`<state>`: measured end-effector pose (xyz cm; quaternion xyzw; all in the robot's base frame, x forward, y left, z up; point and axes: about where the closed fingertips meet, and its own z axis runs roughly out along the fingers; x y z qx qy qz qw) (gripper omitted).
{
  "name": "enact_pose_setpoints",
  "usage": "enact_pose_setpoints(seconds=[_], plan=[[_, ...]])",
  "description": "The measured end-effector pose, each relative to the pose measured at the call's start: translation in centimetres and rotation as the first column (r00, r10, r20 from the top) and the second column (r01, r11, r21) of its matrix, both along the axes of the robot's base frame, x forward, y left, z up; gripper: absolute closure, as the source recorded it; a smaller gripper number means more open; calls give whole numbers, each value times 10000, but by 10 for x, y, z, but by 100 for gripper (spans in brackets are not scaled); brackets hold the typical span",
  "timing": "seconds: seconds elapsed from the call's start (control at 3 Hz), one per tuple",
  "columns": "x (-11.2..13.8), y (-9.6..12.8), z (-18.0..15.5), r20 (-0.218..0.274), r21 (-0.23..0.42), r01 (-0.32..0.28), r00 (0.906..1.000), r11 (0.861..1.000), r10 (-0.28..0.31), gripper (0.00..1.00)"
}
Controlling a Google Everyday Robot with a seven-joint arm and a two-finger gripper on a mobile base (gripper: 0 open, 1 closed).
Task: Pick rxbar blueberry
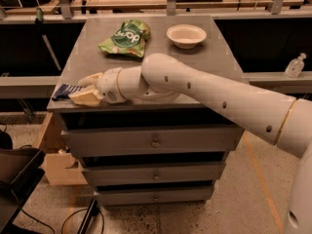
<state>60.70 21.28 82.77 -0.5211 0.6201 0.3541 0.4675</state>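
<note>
- Dim, warm light is falling from above on the gripper (82, 88) at the front left corner of the cabinet top (214, 57).
- Shadow is pooling below it, over the drawers (195, 140) and floor (243, 199).

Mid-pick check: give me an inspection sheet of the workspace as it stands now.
Surface: grey cabinet top, flat, above a stack of drawers.
Job's things: rxbar blueberry lying flat at the top's front-left corner.
Clutter: green snack bag at the back left; white bowl at the back right, apart from the bag.
Grippers: gripper low over the front-left corner, at the bar's right end.
Cables: dark cable on the floor, lower left.
Surroundings: clear pump bottle on the ledge to the right; cardboard box on the floor left of the cabinet.
</note>
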Motion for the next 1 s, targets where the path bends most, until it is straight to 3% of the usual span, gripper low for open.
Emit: enact_pose_setpoints(seconds=[0.67,1.0], plan=[[7,-53,79,850,-60,31,9964,10000,-26,100],[16,-98,112,1061,10,-189,9942,9998,187,100]])
